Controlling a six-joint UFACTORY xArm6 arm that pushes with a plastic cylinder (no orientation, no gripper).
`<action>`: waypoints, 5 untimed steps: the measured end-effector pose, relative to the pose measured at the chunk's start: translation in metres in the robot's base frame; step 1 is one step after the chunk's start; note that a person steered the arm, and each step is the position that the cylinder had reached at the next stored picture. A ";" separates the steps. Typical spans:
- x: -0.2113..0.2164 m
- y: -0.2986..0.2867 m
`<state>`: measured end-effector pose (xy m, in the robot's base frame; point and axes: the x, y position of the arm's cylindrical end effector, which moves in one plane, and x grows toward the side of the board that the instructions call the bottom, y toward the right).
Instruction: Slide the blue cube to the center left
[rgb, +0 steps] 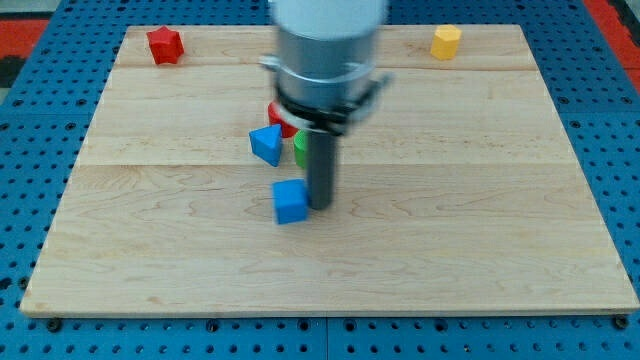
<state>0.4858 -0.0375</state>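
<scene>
The blue cube (290, 201) sits on the wooden board (480, 220) a little left of its middle, below the block cluster. My tip (320, 205) stands right against the cube's right side. The arm's body hides part of the cluster behind it.
A blue triangular block (266, 144) lies just above the cube. A red cylinder (274, 114) and a green cylinder (299, 148) peek out from behind the rod. A red star block (164, 44) is at the top left, a yellow block (446, 41) at the top right.
</scene>
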 end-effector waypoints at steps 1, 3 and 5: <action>-0.007 -0.070; 0.025 -0.108; -0.055 -0.162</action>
<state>0.4308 -0.1995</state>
